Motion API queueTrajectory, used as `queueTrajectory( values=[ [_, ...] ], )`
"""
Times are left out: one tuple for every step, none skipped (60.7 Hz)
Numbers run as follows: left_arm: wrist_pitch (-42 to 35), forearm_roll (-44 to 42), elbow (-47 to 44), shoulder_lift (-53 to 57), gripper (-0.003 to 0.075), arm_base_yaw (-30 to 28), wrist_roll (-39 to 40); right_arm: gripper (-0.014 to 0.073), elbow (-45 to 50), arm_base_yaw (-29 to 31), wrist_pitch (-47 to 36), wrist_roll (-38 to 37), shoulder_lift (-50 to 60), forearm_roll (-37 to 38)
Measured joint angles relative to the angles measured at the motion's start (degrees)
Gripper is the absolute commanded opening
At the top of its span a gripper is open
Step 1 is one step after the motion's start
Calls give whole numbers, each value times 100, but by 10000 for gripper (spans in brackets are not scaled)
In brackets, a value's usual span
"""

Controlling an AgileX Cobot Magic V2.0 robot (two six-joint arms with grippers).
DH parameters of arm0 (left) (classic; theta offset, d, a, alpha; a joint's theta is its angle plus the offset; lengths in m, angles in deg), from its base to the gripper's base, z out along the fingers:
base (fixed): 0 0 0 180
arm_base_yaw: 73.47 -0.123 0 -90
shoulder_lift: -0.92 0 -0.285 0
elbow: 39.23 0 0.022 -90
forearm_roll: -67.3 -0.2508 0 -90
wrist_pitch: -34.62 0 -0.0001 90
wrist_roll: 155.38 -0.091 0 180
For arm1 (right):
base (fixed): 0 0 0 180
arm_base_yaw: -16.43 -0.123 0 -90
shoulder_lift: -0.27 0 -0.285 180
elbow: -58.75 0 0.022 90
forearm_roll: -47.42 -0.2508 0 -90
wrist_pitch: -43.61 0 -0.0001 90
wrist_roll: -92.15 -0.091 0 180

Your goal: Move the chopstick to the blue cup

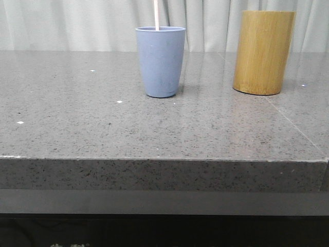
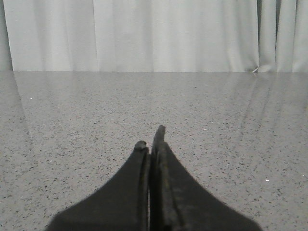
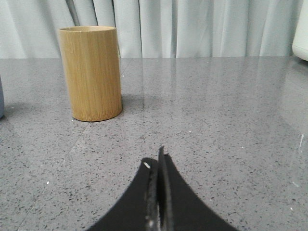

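Note:
In the front view a pale blue cup [image 1: 160, 62] stands upright on the grey stone table [image 1: 77, 128]. A thin pale pink chopstick [image 1: 156, 14] rises out of its rim and runs off the top of the picture. No gripper shows in the front view. My left gripper [image 2: 150, 139] is shut and empty, low over bare table; no cup shows in its view. My right gripper [image 3: 156, 159] is shut and empty. The blue cup shows only as a sliver at the edge of the right wrist view [image 3: 1, 98].
A taller yellow-brown bamboo cylinder [image 1: 263, 52] stands to the right of the blue cup, also in the right wrist view [image 3: 91, 72], ahead of the right gripper. White curtains hang behind the table. A white object [image 3: 301, 33] sits at the far right edge.

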Motion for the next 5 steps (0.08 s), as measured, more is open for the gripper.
queueTrajectory(
  values=[
    [0, 0, 0, 0, -19, 0, 0, -117, 0, 0, 0, 0, 0, 0],
    [0, 0, 0, 0, -19, 0, 0, -117, 0, 0, 0, 0, 0, 0],
    [0, 0, 0, 0, -19, 0, 0, -117, 0, 0, 0, 0, 0, 0],
    [0, 0, 0, 0, -19, 0, 0, -117, 0, 0, 0, 0, 0, 0],
    [0, 0, 0, 0, -19, 0, 0, -117, 0, 0, 0, 0, 0, 0]
  ],
)
